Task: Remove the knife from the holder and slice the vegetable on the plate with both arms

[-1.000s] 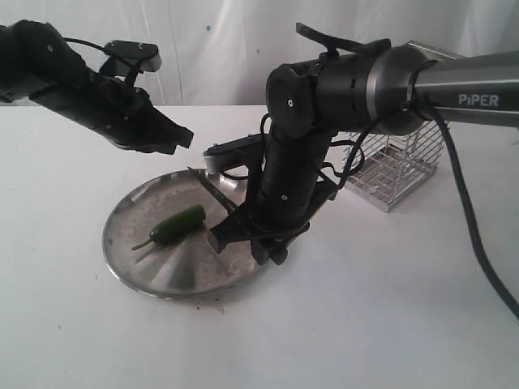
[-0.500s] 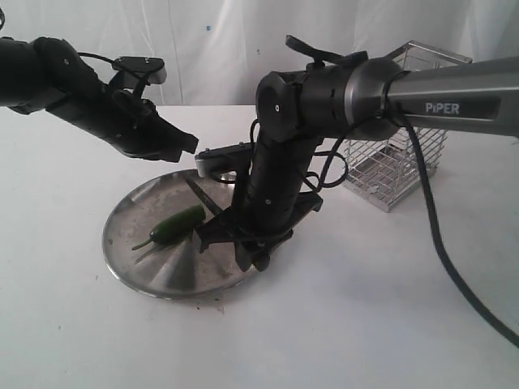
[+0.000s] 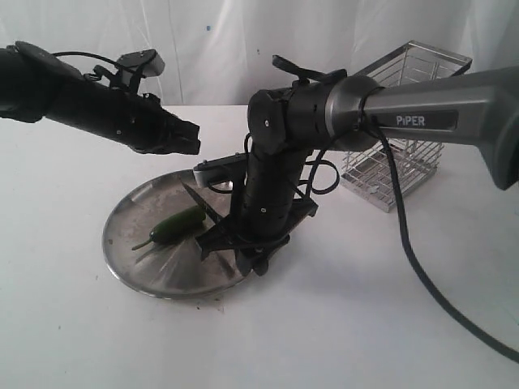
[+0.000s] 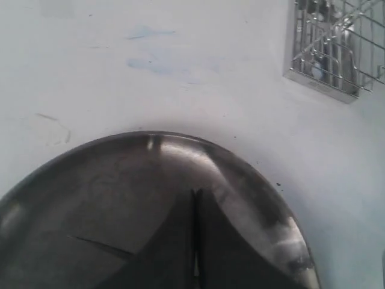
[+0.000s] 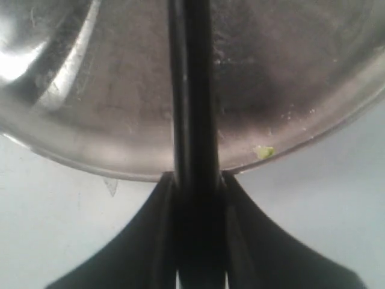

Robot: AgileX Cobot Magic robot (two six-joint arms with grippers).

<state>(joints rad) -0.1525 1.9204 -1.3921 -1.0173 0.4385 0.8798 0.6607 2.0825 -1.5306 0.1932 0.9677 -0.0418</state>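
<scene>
The green vegetable lies whole on the steel plate, left of centre. My right gripper is shut on the handle of the black knife. The blade slants up over the plate just right of the vegetable. In the right wrist view the knife runs out from between the shut fingers across the plate. My left gripper hangs shut and empty above the plate's far rim. Its pressed-together fingertips show over the plate. The holder stands at the back right.
The wire holder also shows beyond the plate in the left wrist view. A tiny green scrap sits on the plate's rim. The thick right arm and its cable stretch over the white table.
My right arm has slid left with the knife, bringing the blade closer to the vegetable. The left arm has levelled out and its gripper has edged slightly right.
</scene>
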